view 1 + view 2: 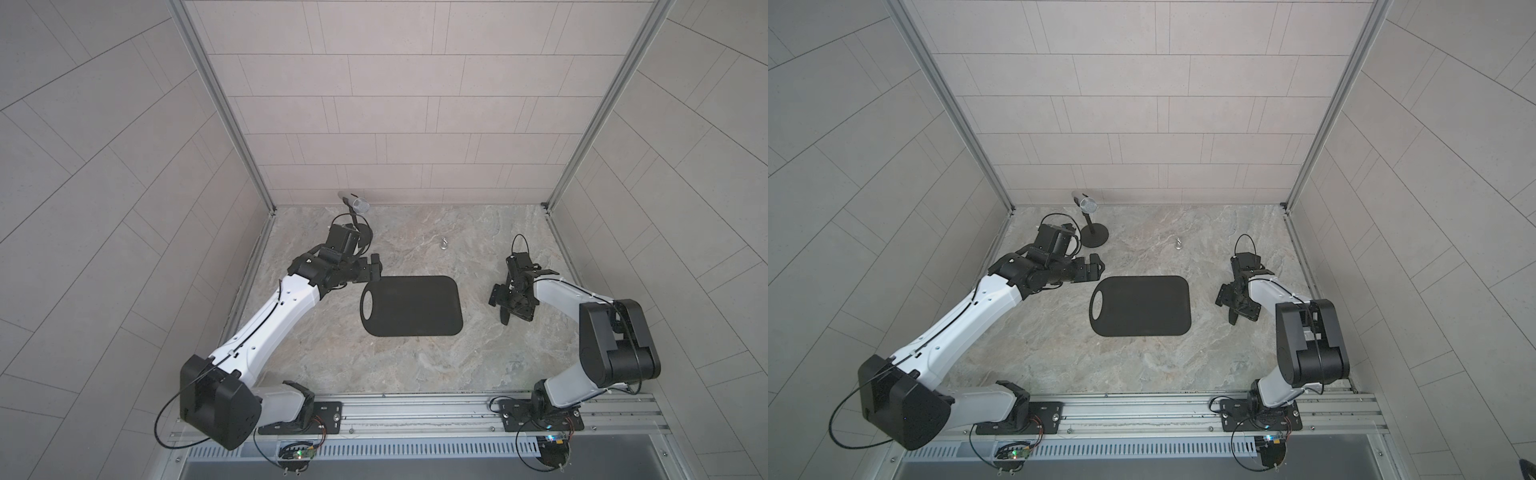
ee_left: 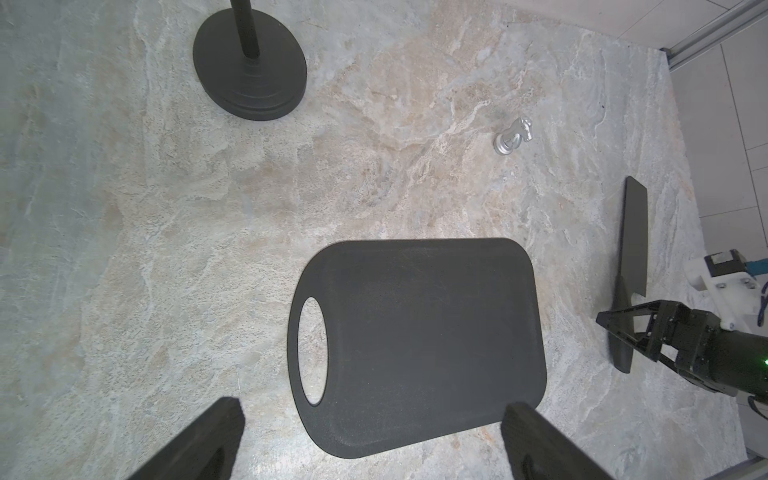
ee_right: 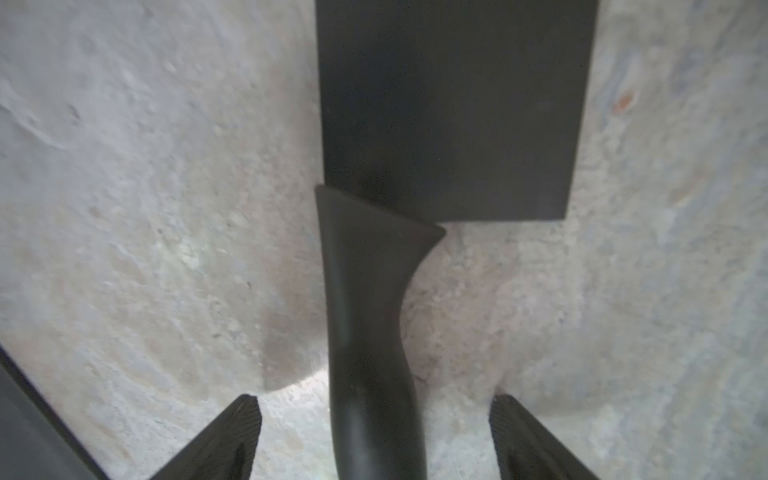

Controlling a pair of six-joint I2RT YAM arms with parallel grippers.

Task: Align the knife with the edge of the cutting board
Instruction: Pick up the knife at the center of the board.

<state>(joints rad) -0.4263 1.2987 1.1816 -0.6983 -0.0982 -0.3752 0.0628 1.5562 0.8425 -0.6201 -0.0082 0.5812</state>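
Your right pincer (image 3: 374,399) straddles the knife (image 3: 449,104) handle, lower centre, jaws apart for the grab; left pincer (image 2: 372,405) is spread wide too.

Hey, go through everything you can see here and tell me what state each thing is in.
Black cleaver-like knife: lying flat on the table, off the board, ungripped.
Matte-black cutting board: flat, nothing on it.
Black microphone stand: upright.
Small silver chess knight: on the table, untouched.
Left gripper: open, empty.
Right gripper: open, straddling the knife handle.
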